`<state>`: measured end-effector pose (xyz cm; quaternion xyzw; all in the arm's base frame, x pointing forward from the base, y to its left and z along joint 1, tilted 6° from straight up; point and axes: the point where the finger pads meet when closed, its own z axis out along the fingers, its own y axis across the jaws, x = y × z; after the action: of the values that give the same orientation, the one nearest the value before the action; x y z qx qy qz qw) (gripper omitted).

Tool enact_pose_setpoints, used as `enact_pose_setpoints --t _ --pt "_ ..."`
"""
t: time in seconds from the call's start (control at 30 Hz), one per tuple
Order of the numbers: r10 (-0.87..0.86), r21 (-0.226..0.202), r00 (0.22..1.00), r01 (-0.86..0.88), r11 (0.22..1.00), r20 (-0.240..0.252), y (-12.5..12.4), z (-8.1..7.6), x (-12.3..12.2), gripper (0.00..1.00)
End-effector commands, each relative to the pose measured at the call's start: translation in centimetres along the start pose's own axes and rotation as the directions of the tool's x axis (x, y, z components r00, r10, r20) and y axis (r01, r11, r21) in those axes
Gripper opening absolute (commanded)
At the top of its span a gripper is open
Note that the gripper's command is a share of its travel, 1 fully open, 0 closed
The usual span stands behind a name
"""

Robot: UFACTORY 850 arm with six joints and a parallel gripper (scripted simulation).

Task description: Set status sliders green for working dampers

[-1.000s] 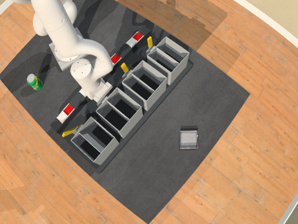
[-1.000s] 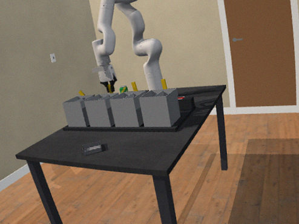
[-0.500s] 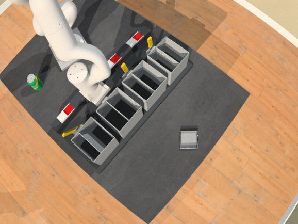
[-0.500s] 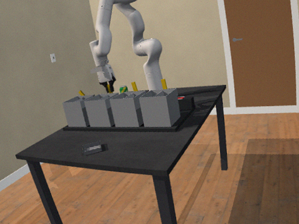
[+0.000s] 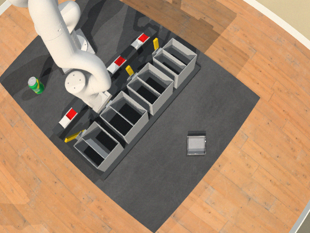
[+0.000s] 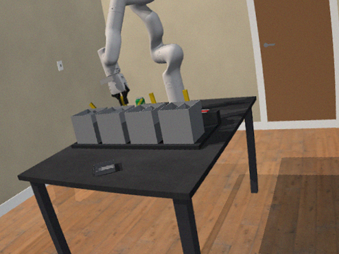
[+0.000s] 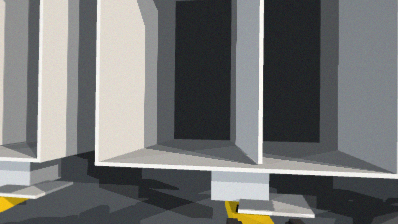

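Four grey open-topped dampers stand in a row on a dark base. Each has a yellow lever on its arm-side wall. The lever of the nearest-left damper lies tilted over, and two others stand upright. My gripper is behind the second damper, shut on its yellow lever, which the wrist hides in the overhead view. That damper's blade stands edge-on in the wrist view. Three sliders show red. The arm hides the fourth.
A green can stands on the table's far left, behind the dampers. A small clear tray lies on the front side of the table. The arm's base stands behind the sliders.
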<state>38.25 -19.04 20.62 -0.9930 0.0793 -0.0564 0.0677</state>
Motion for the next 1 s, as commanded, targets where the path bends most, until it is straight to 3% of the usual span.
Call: enact_pose_setpoints --t 0.0,0.07,0.57,0.63,0.97 --pt "-0.001 0.030 1.000 0.001 1.000 -0.003 0.3 0.0 0.1 0.19" --pt "-0.001 0.030 1.000 0.001 1.000 -0.003 0.3 0.0 0.1 0.19" --pt "-0.001 0.156 1.000 0.001 0.988 -0.003 1.6 0.1 0.1 0.19" --pt "-0.001 0.156 1.000 0.001 0.988 -0.003 1.6 0.1 0.1 0.19" --pt "-0.001 0.257 1.000 0.002 0.966 -0.003 2.6 0.3 0.1 0.19"
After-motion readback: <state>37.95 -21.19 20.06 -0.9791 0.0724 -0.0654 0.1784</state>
